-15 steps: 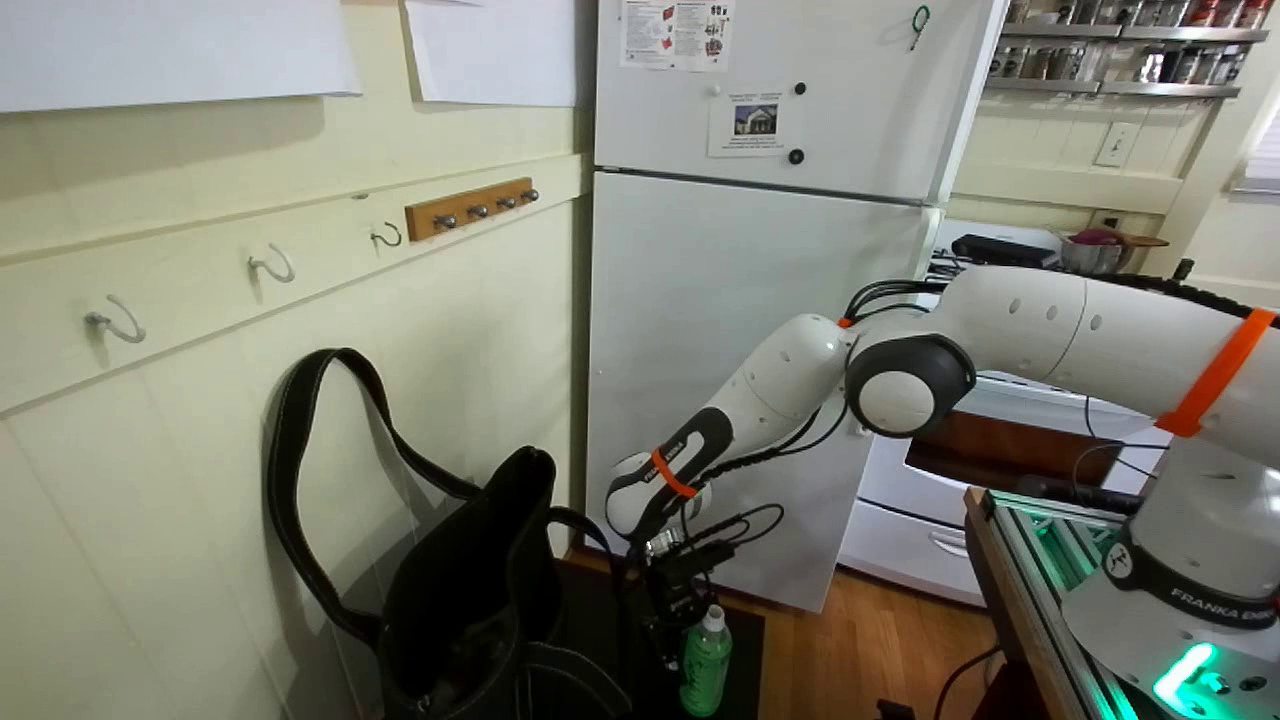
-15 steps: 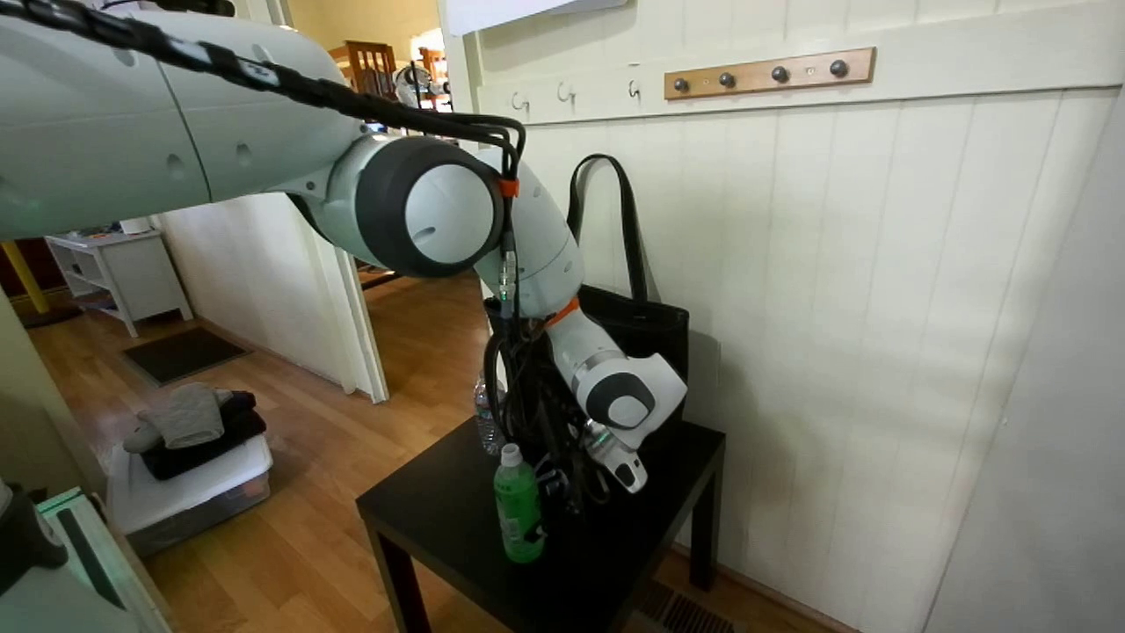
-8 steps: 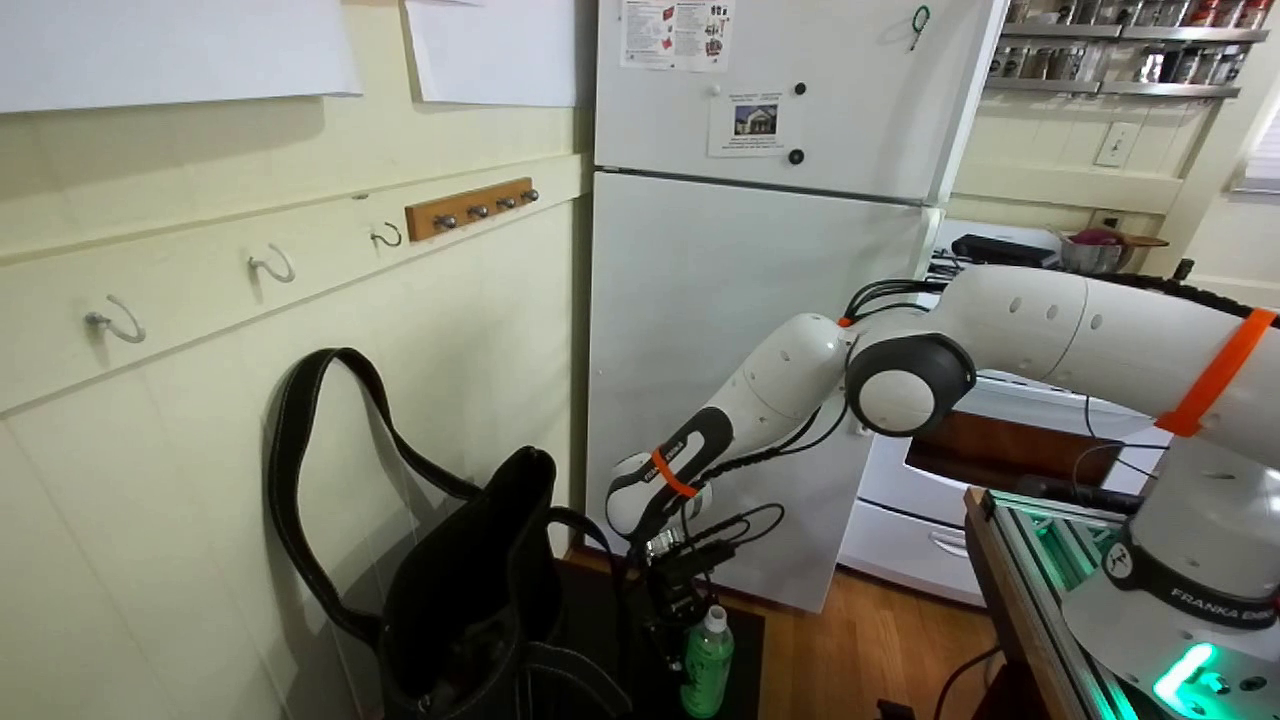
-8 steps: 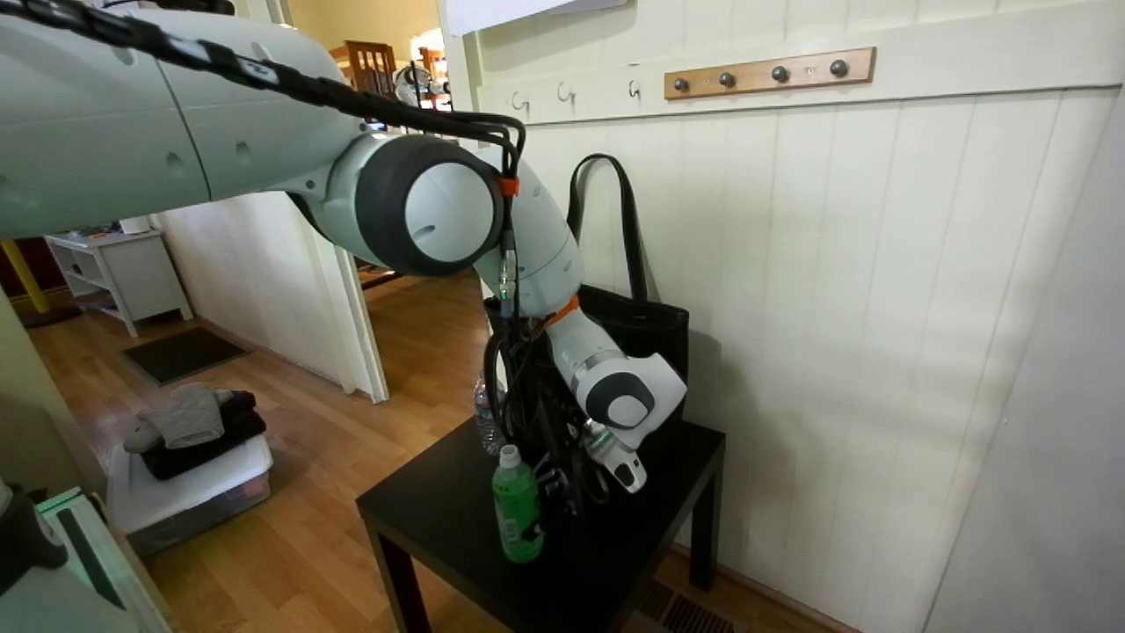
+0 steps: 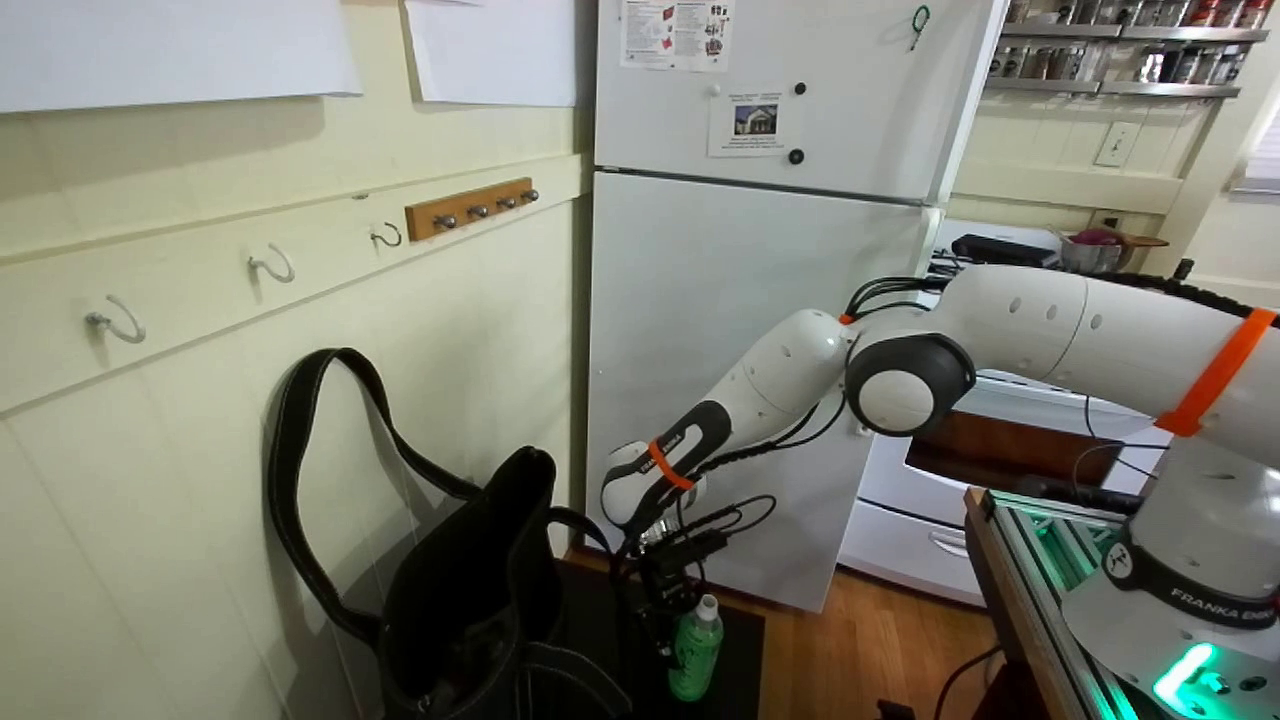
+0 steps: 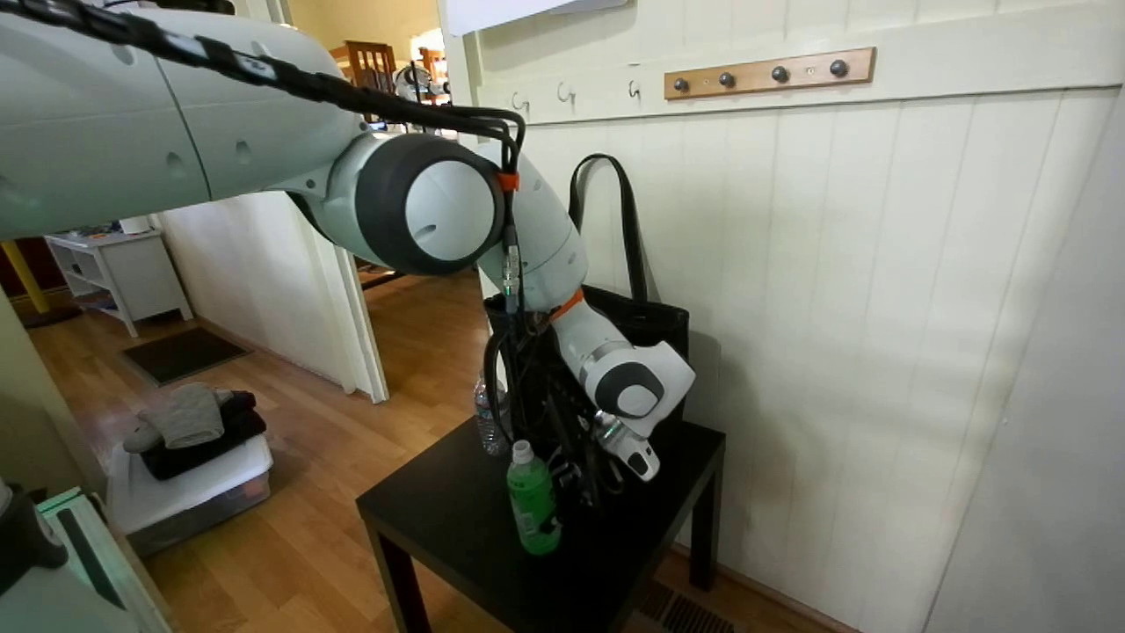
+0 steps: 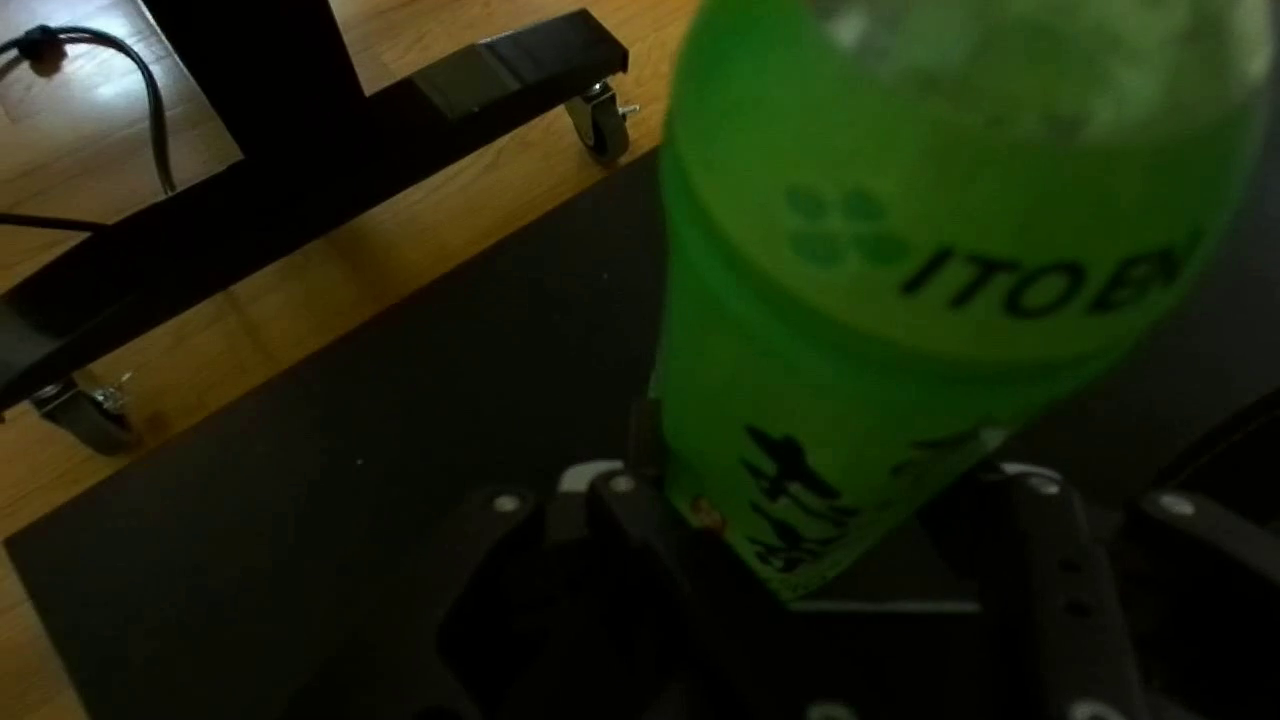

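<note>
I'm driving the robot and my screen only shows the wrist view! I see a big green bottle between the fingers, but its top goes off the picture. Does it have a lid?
Observer: Yes, a white cap sits on top of the green bottle.
Operator: Cool! Is there another bottle on the black table?
Observer: Yes, an exterior view shows a clear bottle standing there.
Operator: And what's up on the wall?
Observer: Among other things, a wooden rack with four knobs, seen in both exterior views.
</note>
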### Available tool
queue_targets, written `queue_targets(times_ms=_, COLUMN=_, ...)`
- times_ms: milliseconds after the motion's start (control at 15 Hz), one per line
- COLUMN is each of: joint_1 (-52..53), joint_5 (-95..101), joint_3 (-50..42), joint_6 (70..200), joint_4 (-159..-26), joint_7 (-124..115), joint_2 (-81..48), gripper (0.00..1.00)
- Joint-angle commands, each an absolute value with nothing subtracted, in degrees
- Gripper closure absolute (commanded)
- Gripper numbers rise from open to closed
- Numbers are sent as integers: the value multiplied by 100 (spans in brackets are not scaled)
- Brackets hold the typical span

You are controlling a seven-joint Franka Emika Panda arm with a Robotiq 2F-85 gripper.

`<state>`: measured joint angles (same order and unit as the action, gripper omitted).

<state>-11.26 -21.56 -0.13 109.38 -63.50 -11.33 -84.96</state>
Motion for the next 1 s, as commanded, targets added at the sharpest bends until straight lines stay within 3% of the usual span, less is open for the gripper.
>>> queue_targets(times_ms=0, joint_1=-1090, joint_5=-1977, joint_3=-36, joint_6=11258, joint_4=-6124, joint_7=-1100, joint_2=-8570, gripper=64)
queue_targets(times_ms=533, joint_1=-847, joint_5=-1626, joint_3=35, joint_6=11722, joint_4=-5606, joint_7=-872, joint_2=-8583, gripper=64)
queue_targets(times_ms=933, joint_1=-587, joint_5=-1728, joint_3=16, joint_6=12017, joint_4=-6405, joint_7=-572, joint_2=-7870, gripper=64)
